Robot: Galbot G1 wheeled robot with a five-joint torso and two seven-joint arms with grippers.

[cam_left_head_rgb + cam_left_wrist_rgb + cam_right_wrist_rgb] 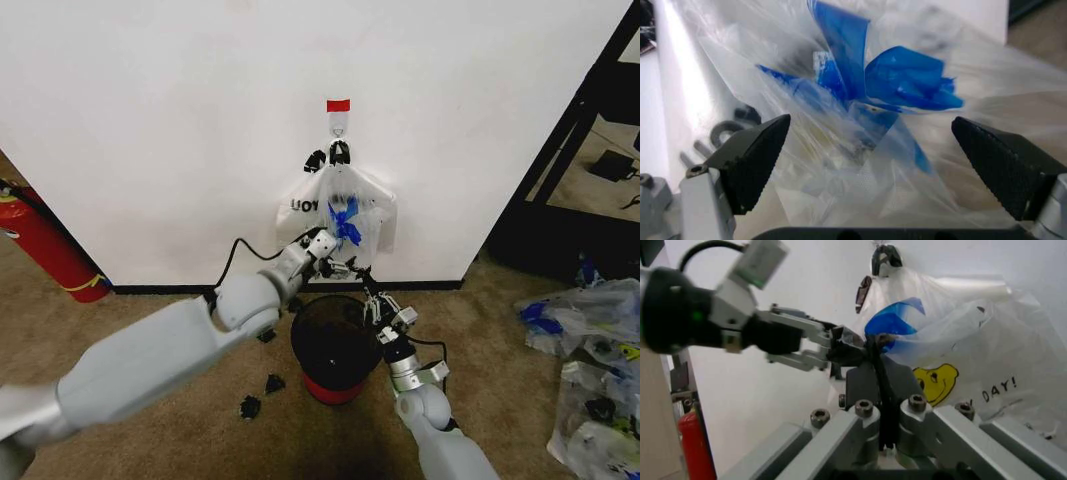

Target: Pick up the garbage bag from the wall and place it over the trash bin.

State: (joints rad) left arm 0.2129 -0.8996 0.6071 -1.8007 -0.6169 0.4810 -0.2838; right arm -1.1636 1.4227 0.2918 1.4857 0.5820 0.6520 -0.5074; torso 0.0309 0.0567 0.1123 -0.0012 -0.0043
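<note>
Garbage bag (860, 100) between left claw (870, 155) fingers.

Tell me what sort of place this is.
Probably an office or lab corner set up for testing: a plain white wall, brown carpet, a red fire extinguisher and spare plastic bags heaped on the floor.

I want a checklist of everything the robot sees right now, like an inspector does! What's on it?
Surface: brown carpet, with a white wall behind.
Job's things: garbage bag hangs on the wall hook under red tape; trash bin stands below it, unlined.
Clutter: small black pieces on the carpet; more plastic bags heaped at the right.
Grippers: left gripper open, jaws either side of the bag's blue patch; right gripper over the bin, shut.
Cables: black cable looping off the left arm.
Surroundings: red fire extinguisher at the left; black shelf frame at the right.
</note>
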